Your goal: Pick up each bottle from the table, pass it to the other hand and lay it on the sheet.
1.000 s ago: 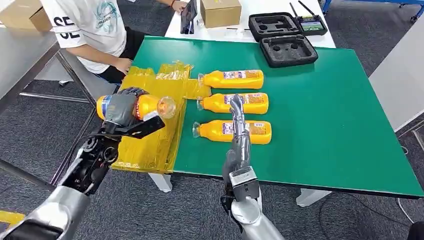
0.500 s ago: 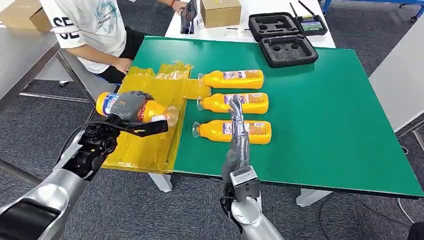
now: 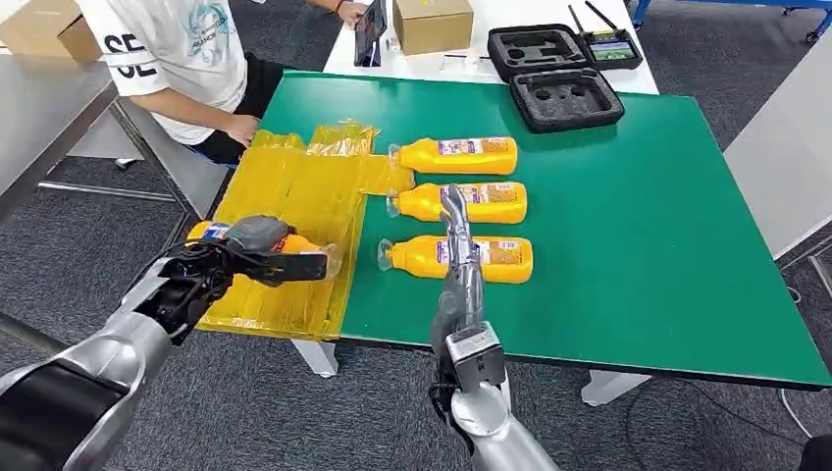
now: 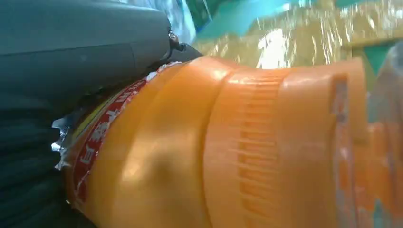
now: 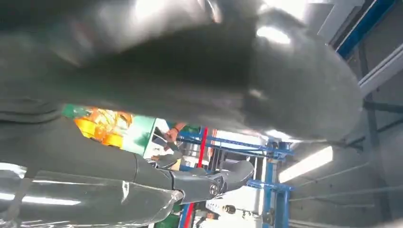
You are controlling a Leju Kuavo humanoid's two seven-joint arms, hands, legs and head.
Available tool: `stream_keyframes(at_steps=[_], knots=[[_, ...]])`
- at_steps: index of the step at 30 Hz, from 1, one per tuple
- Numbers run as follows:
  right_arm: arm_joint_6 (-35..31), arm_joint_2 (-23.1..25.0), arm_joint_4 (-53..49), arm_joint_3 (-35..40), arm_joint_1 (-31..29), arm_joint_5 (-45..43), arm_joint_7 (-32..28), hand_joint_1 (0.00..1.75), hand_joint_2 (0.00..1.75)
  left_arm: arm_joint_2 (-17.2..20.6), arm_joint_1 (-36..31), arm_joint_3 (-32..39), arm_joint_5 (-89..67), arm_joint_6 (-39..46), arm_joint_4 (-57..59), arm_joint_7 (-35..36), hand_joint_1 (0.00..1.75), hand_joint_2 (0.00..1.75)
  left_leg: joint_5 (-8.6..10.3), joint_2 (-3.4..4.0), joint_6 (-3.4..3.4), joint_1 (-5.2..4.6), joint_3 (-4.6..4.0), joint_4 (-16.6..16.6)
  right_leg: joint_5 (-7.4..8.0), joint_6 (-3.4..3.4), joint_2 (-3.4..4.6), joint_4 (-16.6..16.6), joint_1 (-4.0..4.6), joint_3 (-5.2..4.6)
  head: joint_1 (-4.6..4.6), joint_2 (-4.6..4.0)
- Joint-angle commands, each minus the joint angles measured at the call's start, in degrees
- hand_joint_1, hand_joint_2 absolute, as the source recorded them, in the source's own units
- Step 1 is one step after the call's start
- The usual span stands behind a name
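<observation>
My left hand (image 3: pixel 257 249) grips an orange bottle (image 3: pixel 300 245) lying sideways, low over the near part of the yellow sheet (image 3: pixel 309 182). Its clear cap (image 3: pixel 332 258) points toward the green table (image 3: pixel 628 216). I cannot tell whether the bottle touches the sheet. Up close in the left wrist view, the bottle (image 4: pixel 228 142) lies under the hand's thumb (image 4: pixel 81 47). Three more orange bottles lie in a row on the table: far (image 3: pixel 461 155), middle (image 3: pixel 476 202) and near (image 3: pixel 495 259). My right hand (image 3: pixel 457 250) stands above the near bottle with fingers straight, holding nothing; its fingers (image 5: pixel 199 183) are extended.
A person in a white shirt (image 3: pixel 177 49) sits at the sheet's far left corner. At the table's far end stand a black foam case (image 3: pixel 559 74), a cardboard box (image 3: pixel 432 22) and a tablet (image 3: pixel 370 29). A grey table (image 3: pixel 39 108) stands on the left.
My left hand has lowered the bottle toward the near part of the sheet and tipped it flatter. The right hand has shifted slightly left.
</observation>
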Motion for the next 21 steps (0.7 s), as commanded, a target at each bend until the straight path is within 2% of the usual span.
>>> stream_keyframes(at_steps=[1,21], knots=[[1.1,-0.2,5.8,0.5,-3.4,0.8,-0.1,0.0,0.0,-1.2,-4.8,1.2,3.5,-3.8,9.3,-2.0,1.75,1.75,-0.03,0.01,-0.06,0.11,0.09,0.0,0.0,-0.09,0.02,0.0,0.12,0.13,0.0,0.0],[1.3,-0.2,6.1,0.4,-3.3,0.8,-0.1,0.0,0.0,-0.8,-4.8,1.3,4.1,-5.0,9.2,-2.9,1.75,1.75,-0.02,-0.03,-0.06,0.1,0.09,0.0,0.01,-0.08,0.03,0.0,0.1,0.12,0.0,0.0]])
